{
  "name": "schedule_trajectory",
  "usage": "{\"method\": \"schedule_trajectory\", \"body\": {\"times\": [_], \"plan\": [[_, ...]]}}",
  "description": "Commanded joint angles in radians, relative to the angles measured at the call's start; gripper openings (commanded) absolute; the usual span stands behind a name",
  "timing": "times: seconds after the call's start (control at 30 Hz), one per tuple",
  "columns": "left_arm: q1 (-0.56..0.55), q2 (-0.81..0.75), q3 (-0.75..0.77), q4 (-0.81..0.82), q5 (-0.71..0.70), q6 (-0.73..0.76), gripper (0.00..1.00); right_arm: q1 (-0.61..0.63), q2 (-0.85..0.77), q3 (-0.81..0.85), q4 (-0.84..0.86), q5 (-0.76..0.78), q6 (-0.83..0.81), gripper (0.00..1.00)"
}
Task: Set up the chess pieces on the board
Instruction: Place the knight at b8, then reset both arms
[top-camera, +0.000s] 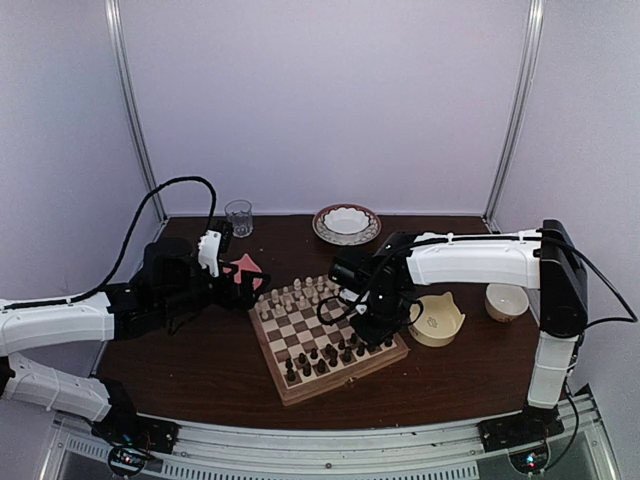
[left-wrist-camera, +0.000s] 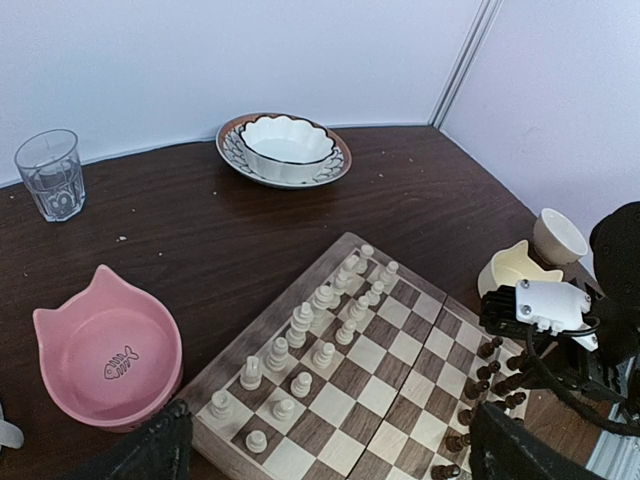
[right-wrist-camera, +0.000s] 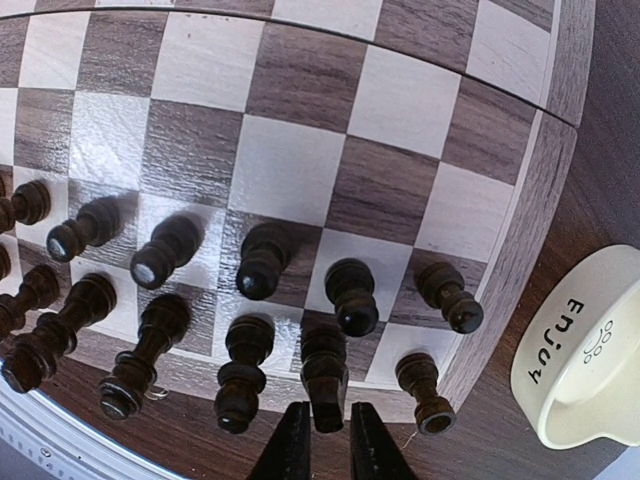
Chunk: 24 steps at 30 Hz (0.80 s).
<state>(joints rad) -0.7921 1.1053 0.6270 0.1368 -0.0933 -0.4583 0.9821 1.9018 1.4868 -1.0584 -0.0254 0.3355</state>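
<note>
Even, soft light; glare on the board (right-wrist-camera: 290, 170) (edges bow in close-up).

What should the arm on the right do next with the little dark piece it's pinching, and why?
Probably open the right pincer slightly and let go. The dark chess piece between its fingertips seems to stand upright on a back-row square of the chessboard, in line with its neighbours, so nothing seems left to carry.

table (top-camera: 200, 360): dark wood | on it: board (left-wrist-camera: 272, 318), glass (top-camera: 238, 216), pink bowl (top-camera: 243, 272), plate (top-camera: 322, 232), cream bowl (top-camera: 438, 322), white cup (top-camera: 506, 301)
</note>
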Motion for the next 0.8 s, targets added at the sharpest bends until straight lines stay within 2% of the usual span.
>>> {"method": "schedule_trajectory", "body": {"times": [0.0, 0.17, 0.3, 0.37, 0.6, 0.77], "plan": [[0.002, 0.005, 0.022, 0.039, 0.006, 0.002, 0.96, 0.006, 0.013, 0.021, -0.004, 0.021, -0.009, 0.17], [0.002, 0.005, 0.022, 0.038, 0.006, 0.001, 0.96, 0.006, 0.002, 0.021, -0.003, 0.021, -0.009, 0.21], [0.002, 0.006, 0.023, 0.035, 0.006, 0.001, 0.96, 0.008, -0.045, 0.012, 0.010, 0.043, -0.007, 0.35], [0.002, 0.004, 0.023, 0.034, 0.003, 0.003, 0.96, 0.010, -0.085, 0.002, 0.026, 0.048, -0.006, 0.38], [0.002, 0.003, 0.025, 0.026, -0.017, 0.007, 0.97, 0.010, -0.265, -0.044, 0.109, 0.012, -0.008, 0.35], [0.002, -0.036, 0.013, -0.022, -0.143, 0.038, 0.98, 0.001, -0.431, -0.137, 0.218, 0.214, -0.034, 0.36]]}}
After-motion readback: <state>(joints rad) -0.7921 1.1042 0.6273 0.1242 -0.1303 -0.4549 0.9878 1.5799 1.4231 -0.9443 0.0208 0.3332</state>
